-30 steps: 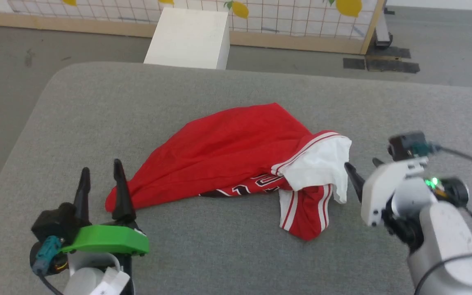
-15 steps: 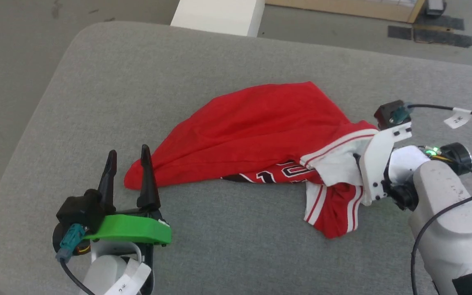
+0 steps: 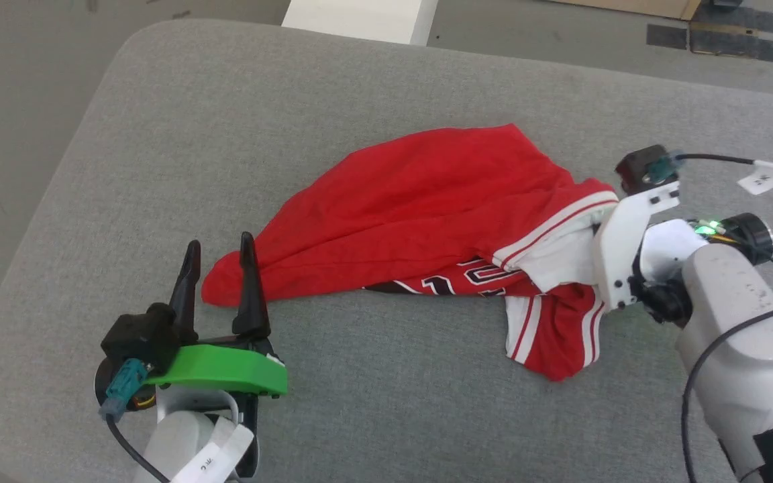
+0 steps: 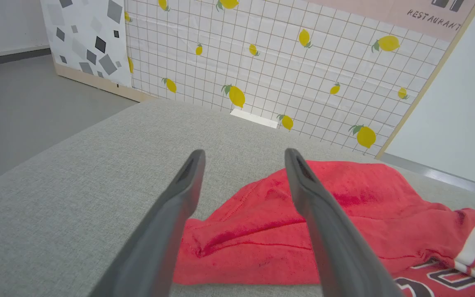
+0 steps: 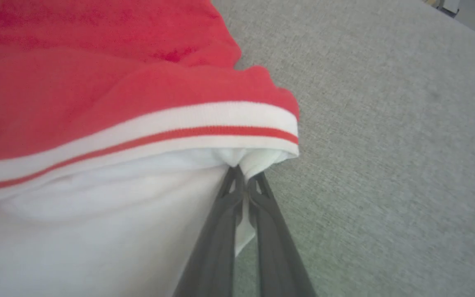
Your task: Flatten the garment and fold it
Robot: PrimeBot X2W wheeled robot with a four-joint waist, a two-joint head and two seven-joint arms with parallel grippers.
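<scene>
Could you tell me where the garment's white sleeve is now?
Head view: the white sleeve is at the garment's right end, pinched by the right gripper.

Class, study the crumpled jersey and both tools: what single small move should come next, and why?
Probably lift and pull the garment with the right tool: the right tool pinches the white sleeve, so a pull would let the fabric spread.

The garment (image 3: 427, 194) is red, white-sleeved, stripe-trimmed, seemingly black-lettered.

The garment (image 3: 420, 201) lies bunched on the table (image 3: 225, 121).
</scene>
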